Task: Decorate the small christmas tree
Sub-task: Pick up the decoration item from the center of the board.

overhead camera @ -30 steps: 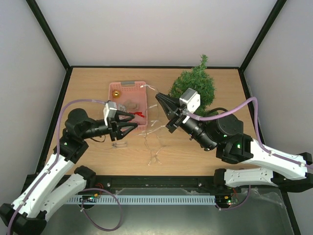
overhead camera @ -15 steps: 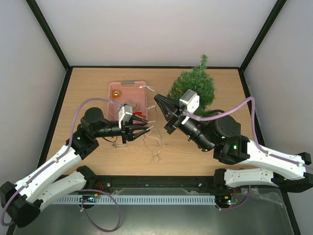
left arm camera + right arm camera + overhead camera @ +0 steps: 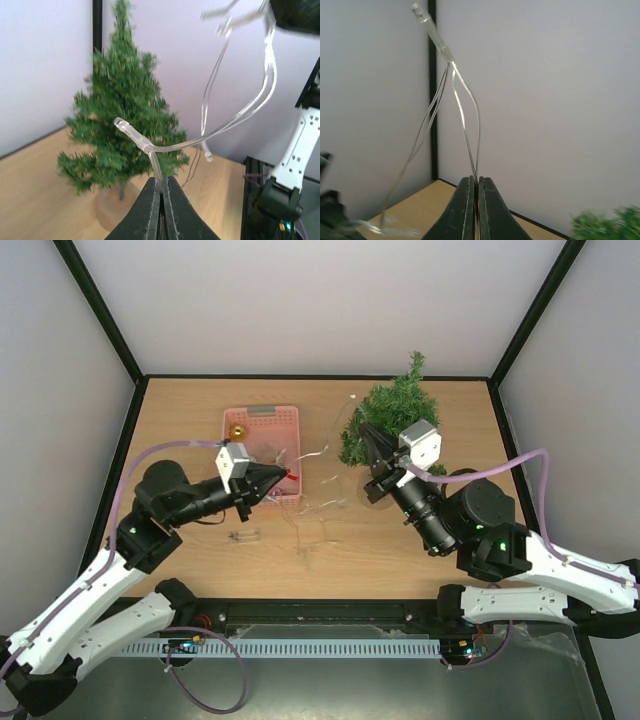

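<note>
Left gripper: jaws clenched, pinching a thin strand of the clear light string at the near right corner of the pink basket. The left wrist view confirms the strand caught between the closed fingertips, with a bulb tip bent just above.

Right gripper: jaws clenched on the same string, raised beside the small christmas tree; its wires rise from the fingertips to one bulb overhead.

The tree stands upright on its pale round base, on the far right of the table. The slack string trails across the table between both arms. A gold ball lies in the basket.
</note>
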Controlling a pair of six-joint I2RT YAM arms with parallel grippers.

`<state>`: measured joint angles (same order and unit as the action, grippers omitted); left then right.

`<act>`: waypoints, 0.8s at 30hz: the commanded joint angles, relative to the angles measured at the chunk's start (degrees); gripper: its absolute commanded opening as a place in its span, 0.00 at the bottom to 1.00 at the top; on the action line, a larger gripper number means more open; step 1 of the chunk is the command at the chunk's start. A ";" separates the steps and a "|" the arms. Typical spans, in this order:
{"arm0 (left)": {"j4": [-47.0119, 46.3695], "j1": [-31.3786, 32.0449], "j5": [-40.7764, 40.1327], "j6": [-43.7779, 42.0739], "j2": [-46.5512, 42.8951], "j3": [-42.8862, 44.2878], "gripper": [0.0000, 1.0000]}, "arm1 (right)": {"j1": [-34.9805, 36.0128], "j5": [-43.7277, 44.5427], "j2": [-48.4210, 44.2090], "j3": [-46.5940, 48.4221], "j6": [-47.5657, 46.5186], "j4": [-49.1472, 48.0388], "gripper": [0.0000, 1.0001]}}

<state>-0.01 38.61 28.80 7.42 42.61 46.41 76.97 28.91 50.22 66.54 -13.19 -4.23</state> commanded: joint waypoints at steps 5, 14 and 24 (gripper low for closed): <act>2.26 0.24 -0.08 -0.12 -0.85 8.01 0.02 | 0.37 13.67 -1.75 0.30 -8.15 2.68 0.02; -0.12 0.24 5.78 2.03 -0.69 9.79 0.02 | 0.37 19.08 -2.40 2.97 -18.46 -4.64 0.02; 10.21 0.24 -7.91 -0.89 -0.77 11.77 0.04 | 0.37 7.77 0.15 3.96 -12.49 5.09 0.02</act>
<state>3.27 38.63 30.72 8.51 42.09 55.16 76.97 46.72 49.19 68.82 -32.05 -7.29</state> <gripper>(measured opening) 0.038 0.018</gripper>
